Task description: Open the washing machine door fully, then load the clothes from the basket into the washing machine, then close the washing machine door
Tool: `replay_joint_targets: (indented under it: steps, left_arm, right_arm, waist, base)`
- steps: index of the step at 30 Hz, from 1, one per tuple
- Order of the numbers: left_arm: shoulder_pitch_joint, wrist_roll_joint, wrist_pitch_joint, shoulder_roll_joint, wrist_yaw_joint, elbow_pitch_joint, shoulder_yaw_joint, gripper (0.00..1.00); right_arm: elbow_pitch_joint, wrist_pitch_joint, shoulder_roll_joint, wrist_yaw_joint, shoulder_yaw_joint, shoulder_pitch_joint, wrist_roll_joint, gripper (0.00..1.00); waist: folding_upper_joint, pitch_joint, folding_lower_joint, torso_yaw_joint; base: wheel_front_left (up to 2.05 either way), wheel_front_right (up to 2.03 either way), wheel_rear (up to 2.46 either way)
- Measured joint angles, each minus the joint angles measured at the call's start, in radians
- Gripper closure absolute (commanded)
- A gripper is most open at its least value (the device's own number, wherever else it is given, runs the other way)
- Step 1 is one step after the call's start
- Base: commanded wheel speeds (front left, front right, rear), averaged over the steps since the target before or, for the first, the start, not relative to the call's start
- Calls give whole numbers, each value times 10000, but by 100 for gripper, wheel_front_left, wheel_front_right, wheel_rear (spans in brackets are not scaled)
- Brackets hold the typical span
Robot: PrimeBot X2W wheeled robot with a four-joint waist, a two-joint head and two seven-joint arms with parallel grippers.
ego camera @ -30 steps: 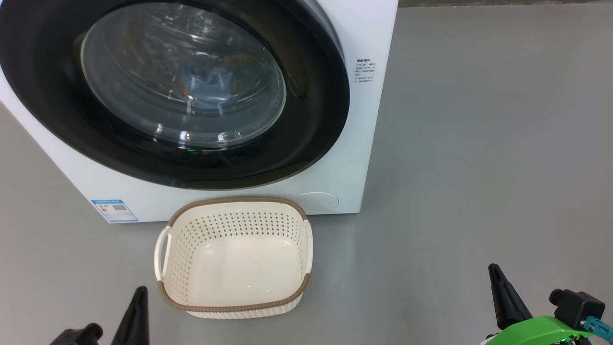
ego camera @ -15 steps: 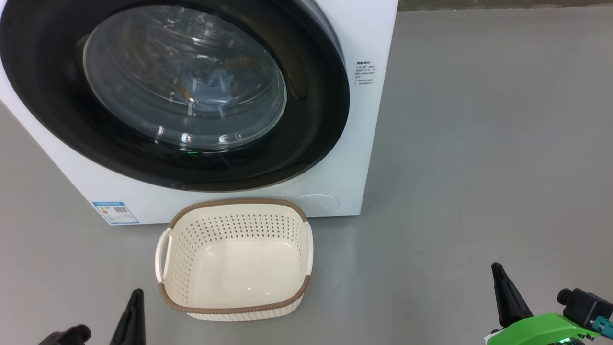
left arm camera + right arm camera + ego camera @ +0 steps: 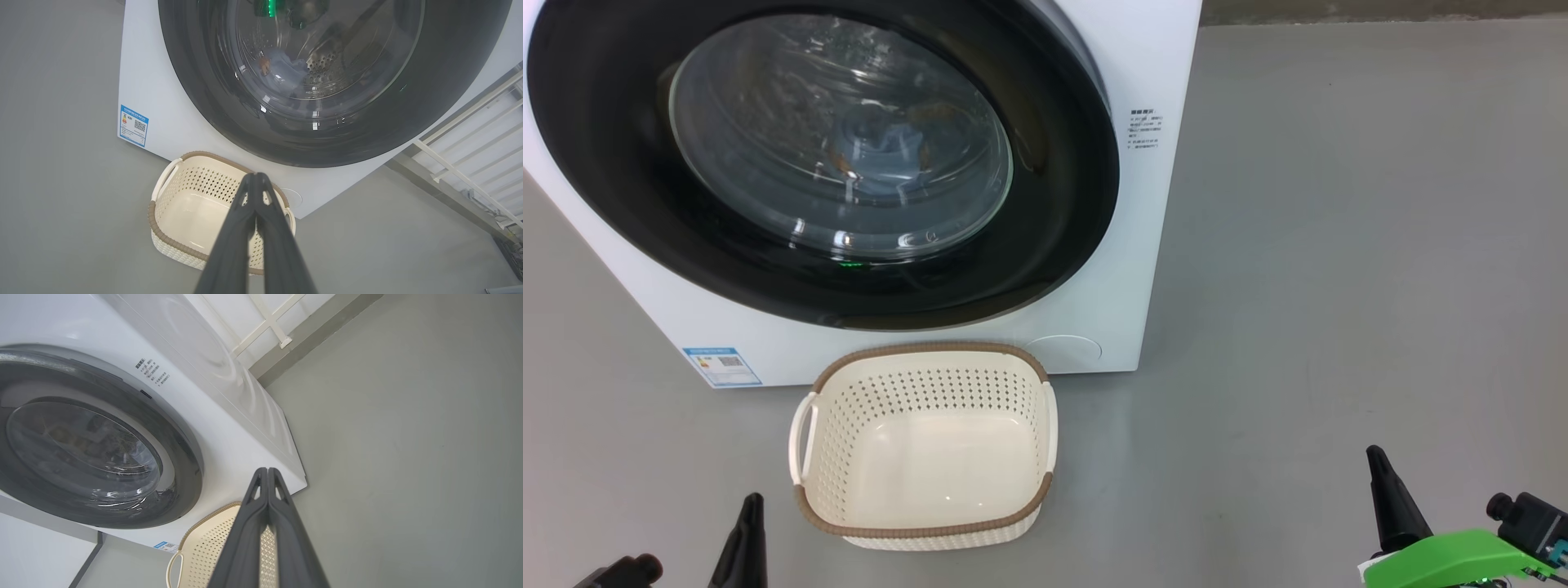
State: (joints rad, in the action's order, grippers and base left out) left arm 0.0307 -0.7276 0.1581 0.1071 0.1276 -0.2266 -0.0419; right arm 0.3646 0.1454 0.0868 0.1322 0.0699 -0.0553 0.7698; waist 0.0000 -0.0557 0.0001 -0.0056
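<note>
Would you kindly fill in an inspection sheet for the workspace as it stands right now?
Surface: smooth grey floor.
Job's things: washing machine door shut on the white washing machine; light blue clothes lying in the drum, seen through the door; basket empty, on the floor just in front of the machine.
Clutter: nothing seen.
Grippers: left gripper shut, empty; right gripper shut, empty; both apart from the basket.
Cables: short teal lead at a black connector beside the right gripper.
Surroundings: white railing beside the machine.

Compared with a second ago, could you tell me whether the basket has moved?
No. The basket sits slightly lower in the head view, but so do the washing machine and its blue label, equally; the camera shifted, not the basket.
</note>
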Motion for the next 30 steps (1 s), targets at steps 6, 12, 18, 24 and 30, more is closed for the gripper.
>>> replay_joint_targets:
  steps: [6, 12, 18, 24, 30]
  left_arm:
    - [-28, -621, -176, -17, 0, -27, 46, 100]
    - [-141, -1244, -293, -52, 0, -44, 102, 100]
    - [-148, -1866, -447, -61, 0, -73, 153, 100]
    - [-192, -2483, -625, -86, 0, -102, 198, 100]
    - [-350, -3104, -792, -127, 0, -128, 245, 100]
  right_arm:
    - [-56, -136, -23, 0, 33, -16, 579, 100]
    - [-111, -326, -44, 0, 69, -23, 1162, 100]
    - [-161, -522, -86, 0, 102, -28, 1756, 100]
    - [-230, -681, -132, 0, 138, -30, 2320, 100]
    - [-290, -844, -159, -2, 186, -32, 2886, 100]
  waist:
    - [0, 38, 0, 4]
    - [0, 76, 0, 8]
    - [0, 114, -1, 12]
    - [0, 152, 0, 15]
    - [0, 189, 0, 20]
  base:
    - [0, 0, 0]
    - [0, 0, 0]
    - [0, 0, 0]
    - [0, 0, 0]
    - [0, 0, 0]
